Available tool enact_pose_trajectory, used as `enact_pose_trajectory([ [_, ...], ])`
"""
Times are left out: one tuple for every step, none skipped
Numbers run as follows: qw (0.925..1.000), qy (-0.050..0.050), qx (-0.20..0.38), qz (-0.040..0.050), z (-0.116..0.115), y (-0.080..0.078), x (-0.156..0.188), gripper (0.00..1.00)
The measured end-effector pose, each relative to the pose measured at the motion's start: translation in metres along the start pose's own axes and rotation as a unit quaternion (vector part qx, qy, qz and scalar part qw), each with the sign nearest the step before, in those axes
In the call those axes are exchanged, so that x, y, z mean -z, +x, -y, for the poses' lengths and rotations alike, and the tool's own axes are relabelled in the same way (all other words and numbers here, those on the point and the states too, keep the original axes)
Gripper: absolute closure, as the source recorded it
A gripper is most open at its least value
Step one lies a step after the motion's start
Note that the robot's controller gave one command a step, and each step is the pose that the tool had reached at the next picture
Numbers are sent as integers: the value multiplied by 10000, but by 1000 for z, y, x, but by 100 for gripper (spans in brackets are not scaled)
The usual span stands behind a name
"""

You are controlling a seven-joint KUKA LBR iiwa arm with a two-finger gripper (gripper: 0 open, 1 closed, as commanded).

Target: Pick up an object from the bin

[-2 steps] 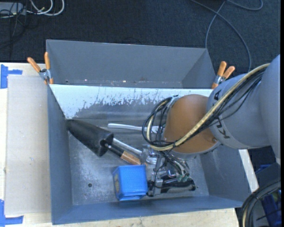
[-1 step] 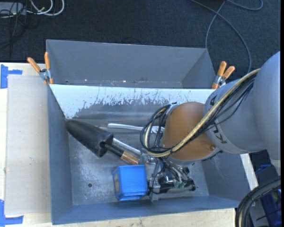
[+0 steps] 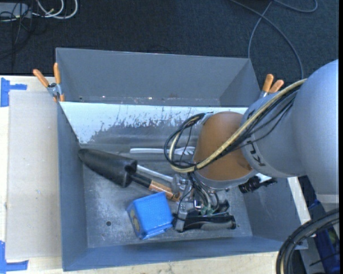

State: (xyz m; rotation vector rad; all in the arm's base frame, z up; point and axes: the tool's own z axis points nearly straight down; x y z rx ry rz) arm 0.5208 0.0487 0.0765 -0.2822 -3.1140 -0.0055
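Camera view.
- Bin (image 3: 71,210): grey metal.
- Gripper (image 3: 186,207): down low at the front middle of the bin, just right of the block. How wide it stands cannot be told, nor whether it touches the block.
- Block (image 3: 151,214): blue, boxy, near the front wall.
- Tool (image 3: 106,165): black cone handle left of centre, with its metal shaft running toward the gripper.

- My grey arm (image 3: 314,130) reaches in from the right, bending down and to the left.
- My orange wrist cover (image 3: 220,147) tilts steeply downward.
- Black and yellow cables (image 3: 180,144) run along the arm and loop out past the cover's left side.
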Motion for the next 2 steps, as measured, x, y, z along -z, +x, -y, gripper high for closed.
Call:
enact_pose_trajectory([
  [9935,9,-1138,24,-12,3,2,0],
  [9970,6,-773,-7,31,31,-5,0],
])
